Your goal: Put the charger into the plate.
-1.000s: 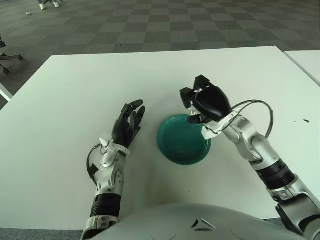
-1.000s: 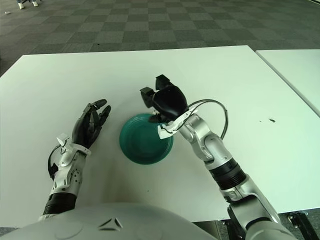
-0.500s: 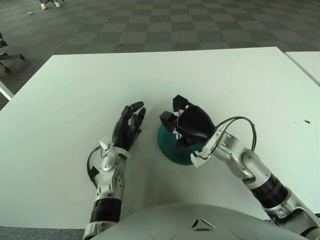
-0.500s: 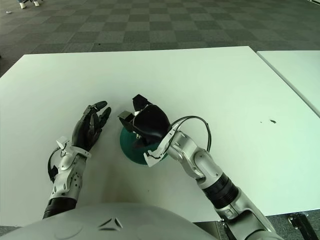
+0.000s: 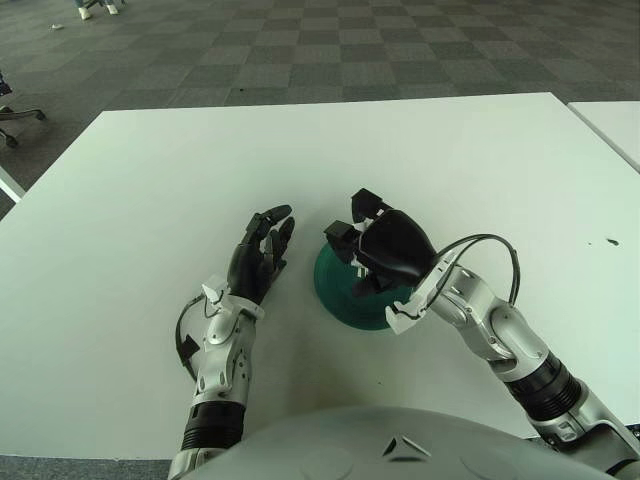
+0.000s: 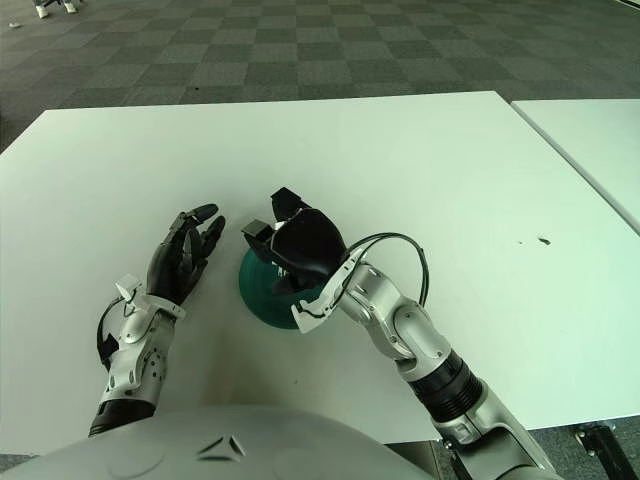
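The right hand [image 5: 385, 248] hangs low over the green plate [image 5: 332, 300], covering most of the dish from both eyes, so only the near and left parts of the rim show. The charger itself cannot be made out anywhere: nothing like it lies on the bare white desk [image 5: 150, 200], and the spot where it would most likely be, under the dark palm and above the plate's middle, is hidden. Whether this hand has hold of it cannot be told from here. The left hand [image 5: 255, 265] shows just to the left of the plate, its fingers [image 5: 270, 222] loosely curved and holding nothing.

As a judgement, a charger of the usual kind is a small, rigid plastic block, light for its size, with smooth, somewhat slippery faces (and possibly metal prongs on one end, though none can be seen). It should not deform under pressure, so a firm pinch across its two widest flat sides would be the safest hold, with the prong end kept clear. It is hardly fragile, but a drop from any height onto a hard, shallow plate could make it bounce or skid out over the low rim, so it wants letting go close to the plate's floor, near the centre. The plate looks light and could itself slide on the smooth desk if nudged
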